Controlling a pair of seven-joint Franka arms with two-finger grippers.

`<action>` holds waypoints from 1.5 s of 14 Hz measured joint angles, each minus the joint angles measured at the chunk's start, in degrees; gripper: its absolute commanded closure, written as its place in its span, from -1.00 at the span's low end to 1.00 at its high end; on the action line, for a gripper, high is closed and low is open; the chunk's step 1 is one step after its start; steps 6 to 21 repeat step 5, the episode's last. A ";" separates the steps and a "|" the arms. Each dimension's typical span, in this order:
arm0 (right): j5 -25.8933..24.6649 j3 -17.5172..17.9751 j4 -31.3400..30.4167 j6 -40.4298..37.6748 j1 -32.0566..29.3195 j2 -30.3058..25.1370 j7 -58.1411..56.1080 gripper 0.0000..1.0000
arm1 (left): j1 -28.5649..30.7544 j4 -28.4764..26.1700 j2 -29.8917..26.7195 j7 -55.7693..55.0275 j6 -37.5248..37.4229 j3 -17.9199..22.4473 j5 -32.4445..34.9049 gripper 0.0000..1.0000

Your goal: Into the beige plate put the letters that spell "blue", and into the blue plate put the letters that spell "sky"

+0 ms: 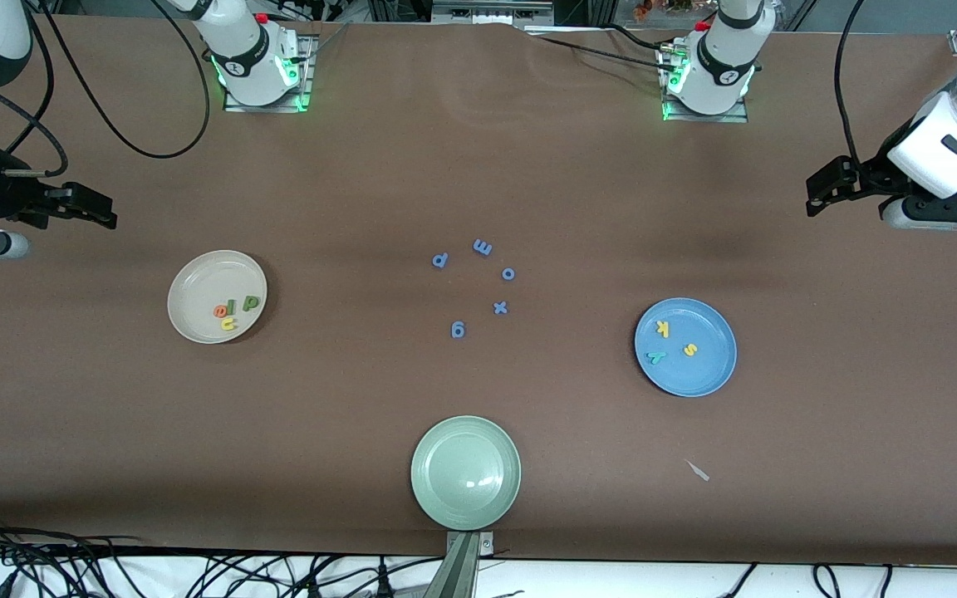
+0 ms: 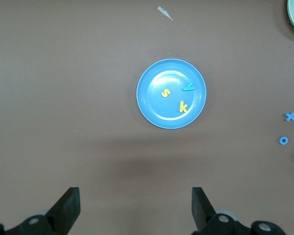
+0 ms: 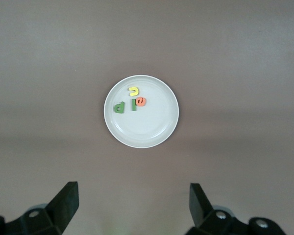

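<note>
Left end effector [image 1: 815,199] hangs spread wide with nothing in it, up over bare worktop [image 1: 478,166] at its own arm's end. The blue plate [image 1: 685,347] sits out ahead of it, toward the table's middle, holding the yellow k [image 1: 663,329], yellow s [image 1: 690,350] and teal y [image 1: 655,358].

Right end effector [image 1: 105,212] is the same deal, wide apart and empty, at the right arm's end. The beige plate [image 1: 217,296] lies near it, carrying the olive b [image 1: 251,303], green l [image 1: 232,306], orange e [image 1: 220,311] and yellow u [image 1: 228,324].
</note>
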 measured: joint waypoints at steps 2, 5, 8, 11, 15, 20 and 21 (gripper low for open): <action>0.00 0.13 0.01 0.00 0.01 -0.01 -0.01 -1.00 | 0.00 0.00 0.00 0.00 0.00 0.00 0.00 -1.00; 0.00 0.34 0.08 0.00 0.10 -0.08 -0.02 -1.00 | 0.00 0.00 0.00 0.00 0.00 0.00 0.00 -1.00; 0.00 0.34 0.08 0.00 0.10 -0.08 -0.02 -1.00 | 0.00 0.00 0.00 0.00 0.00 0.00 0.00 -1.00; 0.00 0.34 0.08 0.00 0.10 -0.08 -0.02 -1.00 | 0.00 0.00 0.00 0.00 0.00 0.00 0.00 -1.00; 0.00 0.34 0.08 0.00 0.10 -0.08 -0.02 -1.00 | 0.00 0.00 0.00 0.00 0.00 0.00 0.00 -1.00; 0.00 0.34 0.08 0.00 0.10 -0.08 -0.02 -1.00 | 0.00 0.00 0.00 0.00 0.00 0.00 0.00 -1.00; 0.00 0.34 0.08 0.00 0.10 -0.08 -0.02 -1.00 | 0.00 0.00 0.00 0.00 0.00 0.00 0.00 -1.00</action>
